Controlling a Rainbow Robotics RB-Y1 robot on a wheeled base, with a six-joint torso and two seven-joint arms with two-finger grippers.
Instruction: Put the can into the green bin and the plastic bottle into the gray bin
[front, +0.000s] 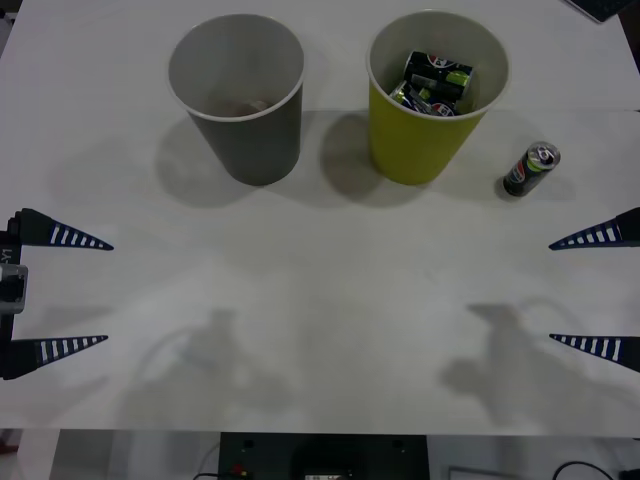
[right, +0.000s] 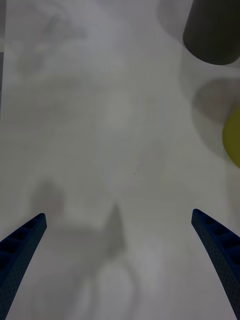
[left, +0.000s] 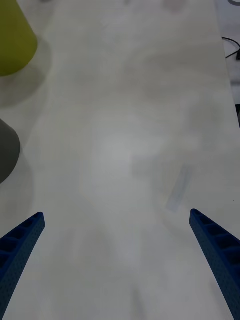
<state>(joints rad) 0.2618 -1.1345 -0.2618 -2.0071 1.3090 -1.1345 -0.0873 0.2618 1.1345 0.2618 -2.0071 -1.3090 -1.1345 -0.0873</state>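
Bearing a round red-white-blue logo, the can (front: 531, 169) stands beside the green bin (front: 420, 150).

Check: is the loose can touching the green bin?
Apart. In the front view, bare white table separates the can, standing upright, from the green bin on its left.

Setting: a robotics lab or test bench. A plain white table (front: 320, 330) serves as the work surface, bare apart from staged props: a gray bin (front: 238, 95) and a green bin (front: 432, 95) side by side, with a can (front: 530, 169) standing beside the green one. Dark equipment and cables (front: 580, 468) sit below the table's near edge.
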